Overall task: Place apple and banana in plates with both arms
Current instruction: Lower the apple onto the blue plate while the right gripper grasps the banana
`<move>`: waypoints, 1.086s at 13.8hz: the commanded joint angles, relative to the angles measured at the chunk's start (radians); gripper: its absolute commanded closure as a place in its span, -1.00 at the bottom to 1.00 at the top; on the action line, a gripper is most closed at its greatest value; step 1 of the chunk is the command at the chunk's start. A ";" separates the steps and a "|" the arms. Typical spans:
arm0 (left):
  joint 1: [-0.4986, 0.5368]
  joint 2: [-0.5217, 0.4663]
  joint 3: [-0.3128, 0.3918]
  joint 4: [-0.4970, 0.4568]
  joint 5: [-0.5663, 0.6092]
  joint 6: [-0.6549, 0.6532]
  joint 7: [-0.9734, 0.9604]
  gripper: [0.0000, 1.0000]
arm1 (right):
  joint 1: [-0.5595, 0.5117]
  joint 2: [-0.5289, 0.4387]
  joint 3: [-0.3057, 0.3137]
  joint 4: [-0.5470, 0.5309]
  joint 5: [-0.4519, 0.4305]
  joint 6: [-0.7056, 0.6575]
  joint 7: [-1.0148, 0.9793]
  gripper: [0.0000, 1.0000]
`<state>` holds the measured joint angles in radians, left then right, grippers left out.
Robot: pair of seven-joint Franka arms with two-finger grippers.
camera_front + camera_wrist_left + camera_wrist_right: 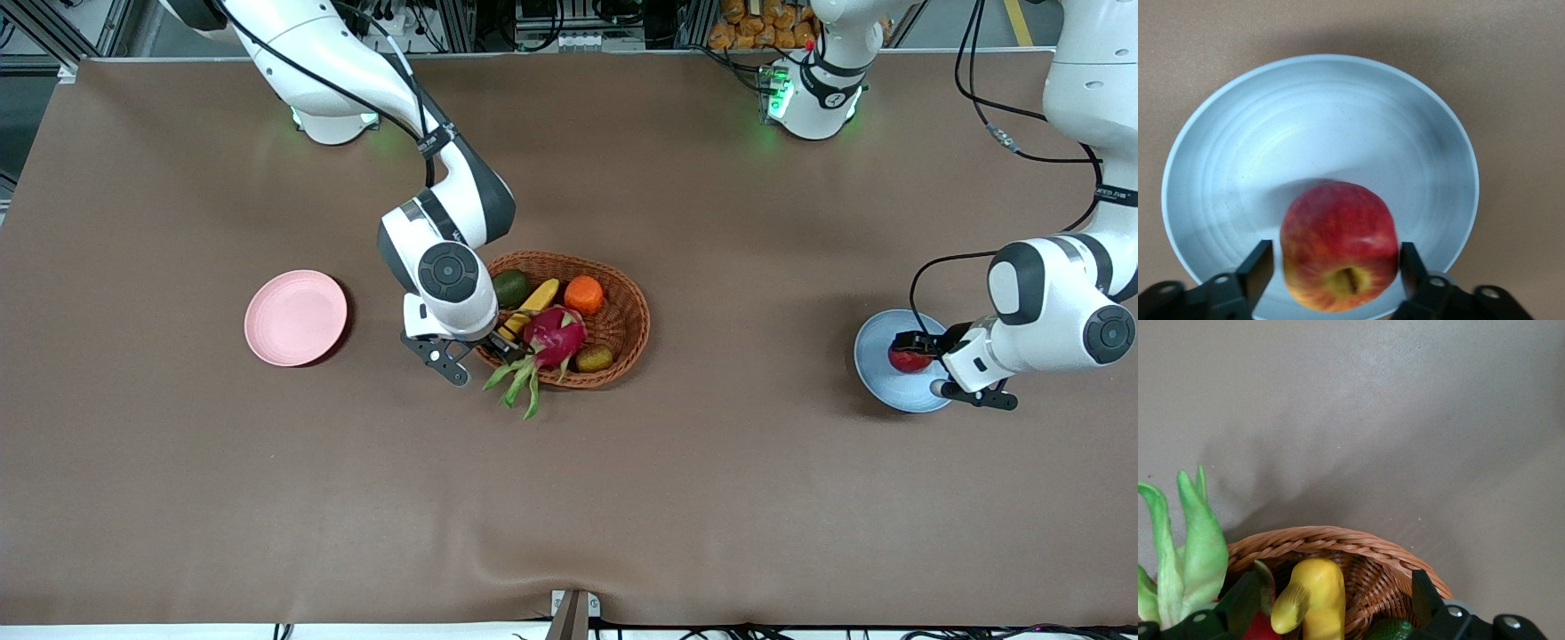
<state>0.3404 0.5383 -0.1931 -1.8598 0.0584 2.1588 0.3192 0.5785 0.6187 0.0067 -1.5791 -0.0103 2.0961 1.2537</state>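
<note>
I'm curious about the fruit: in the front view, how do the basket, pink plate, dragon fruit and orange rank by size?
Largest to smallest:
1. basket
2. pink plate
3. dragon fruit, leaves included
4. orange

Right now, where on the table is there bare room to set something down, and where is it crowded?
Free: the pink plate, and the brown table nearer the front camera than the basket. Also between basket and blue plate. Crowded: the basket, packed with fruit, the right hand open around the banana; the blue plate, the left hand open beside the apple.
</note>
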 commanded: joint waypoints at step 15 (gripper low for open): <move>-0.004 -0.241 -0.305 0.335 0.001 -0.501 -0.442 -1.00 | 0.012 0.032 -0.005 0.047 0.000 -0.007 0.016 0.06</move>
<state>0.3320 0.3147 -0.4891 -1.5429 0.0558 1.6848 -0.1108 0.5791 0.6313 0.0066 -1.5602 -0.0102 2.0962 1.2545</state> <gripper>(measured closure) 0.000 0.529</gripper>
